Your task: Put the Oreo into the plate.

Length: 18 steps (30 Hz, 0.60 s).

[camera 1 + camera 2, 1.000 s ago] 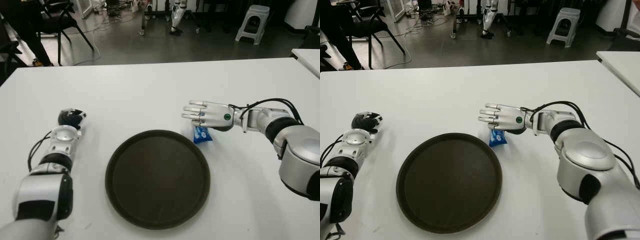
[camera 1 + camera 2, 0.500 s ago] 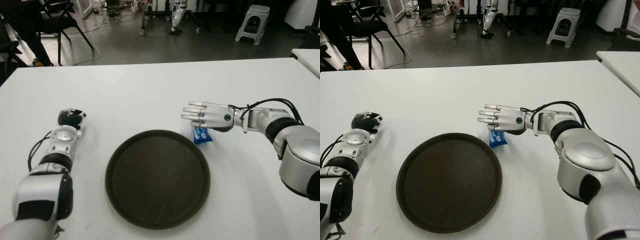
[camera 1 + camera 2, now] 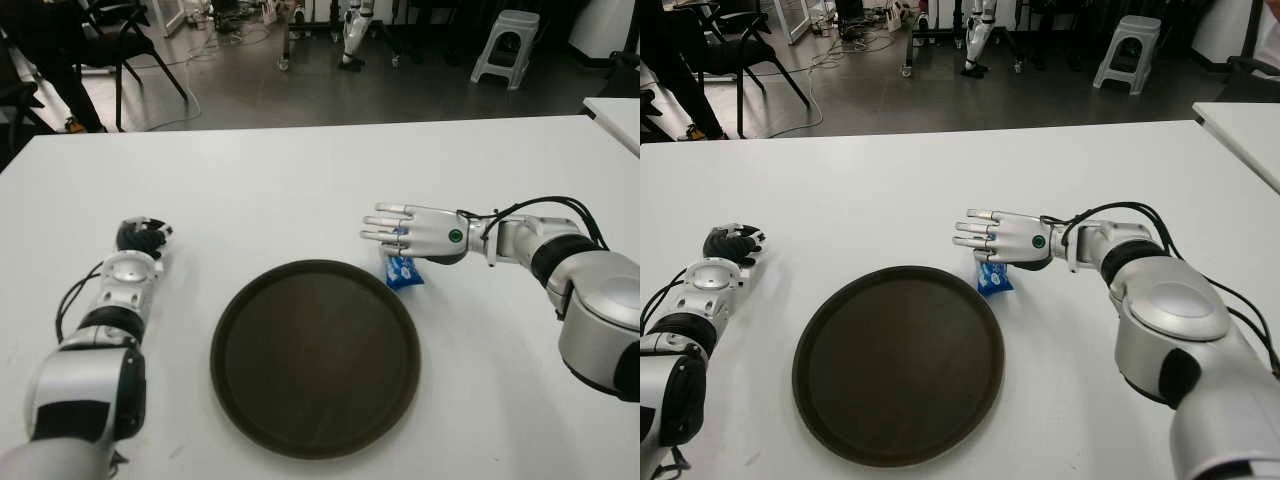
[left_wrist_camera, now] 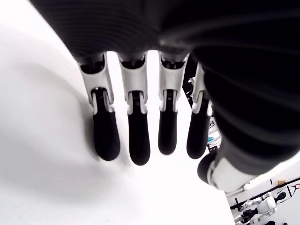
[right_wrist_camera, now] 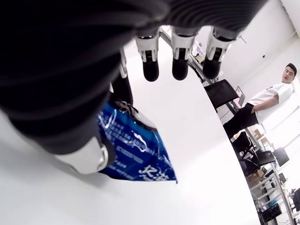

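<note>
The Oreo, a small blue packet (image 3: 402,270), is held between my right thumb and index finger, just off the upper right rim of the round dark plate (image 3: 315,360). My right hand (image 3: 388,226) pinches the packet, the other fingers stretched out toward the left. In the right wrist view the packet (image 5: 133,150) shows under the palm beside the thumb, with the fingers (image 5: 180,61) straight beyond it. My left hand (image 3: 140,236) shows at the table's left side, left of the plate, holding nothing; its fingers (image 4: 138,136) hang loose.
Nothing lies in the plate. A second white table (image 3: 615,110) stands at the far right. Chairs and a stool (image 3: 505,45) stand on the floor beyond the table's far edge. A person (image 5: 276,93) shows in the right wrist view.
My right hand has edged slightly to the left with the packet. The plate and my left hand have stayed put.
</note>
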{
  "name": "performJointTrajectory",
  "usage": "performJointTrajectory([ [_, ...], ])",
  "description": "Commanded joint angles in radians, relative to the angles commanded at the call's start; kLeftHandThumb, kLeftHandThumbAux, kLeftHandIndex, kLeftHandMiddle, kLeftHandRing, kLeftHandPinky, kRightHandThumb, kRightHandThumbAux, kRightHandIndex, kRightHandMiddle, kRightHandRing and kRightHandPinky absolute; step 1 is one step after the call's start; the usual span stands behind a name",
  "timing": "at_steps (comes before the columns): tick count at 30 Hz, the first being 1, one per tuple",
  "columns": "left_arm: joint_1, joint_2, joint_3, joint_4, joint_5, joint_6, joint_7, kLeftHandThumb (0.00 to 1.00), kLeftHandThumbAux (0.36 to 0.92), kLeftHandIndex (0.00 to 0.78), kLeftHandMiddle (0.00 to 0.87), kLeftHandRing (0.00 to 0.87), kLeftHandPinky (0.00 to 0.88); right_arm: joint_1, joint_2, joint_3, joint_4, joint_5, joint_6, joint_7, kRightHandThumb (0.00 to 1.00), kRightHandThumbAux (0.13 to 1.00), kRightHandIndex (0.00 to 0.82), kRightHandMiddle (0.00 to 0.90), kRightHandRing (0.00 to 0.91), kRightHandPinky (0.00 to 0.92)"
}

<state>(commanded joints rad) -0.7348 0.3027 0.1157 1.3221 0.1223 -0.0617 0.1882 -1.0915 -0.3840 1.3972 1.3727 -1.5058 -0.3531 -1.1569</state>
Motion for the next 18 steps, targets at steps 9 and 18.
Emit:
performJointTrajectory([
  [9, 0.0, -0.001, 0.006, 0.0, -0.004, 0.0, 0.0, 0.69, 0.719, 0.41, 0.309, 0.331, 0.305, 0.0, -0.001, -0.006, 0.0, 0.006, 0.0, 0.009, 0.711, 0.715, 0.421, 0.025, 0.023, 0.034],
  [18, -0.003, -0.002, 0.004, 0.001, 0.001, 0.006, 0.006, 0.689, 0.72, 0.408, 0.279, 0.301, 0.282, -0.025, -0.013, -0.03, -0.005, 0.021, -0.032, 0.006, 0.709, 0.719, 0.419, 0.017, 0.015, 0.029],
])
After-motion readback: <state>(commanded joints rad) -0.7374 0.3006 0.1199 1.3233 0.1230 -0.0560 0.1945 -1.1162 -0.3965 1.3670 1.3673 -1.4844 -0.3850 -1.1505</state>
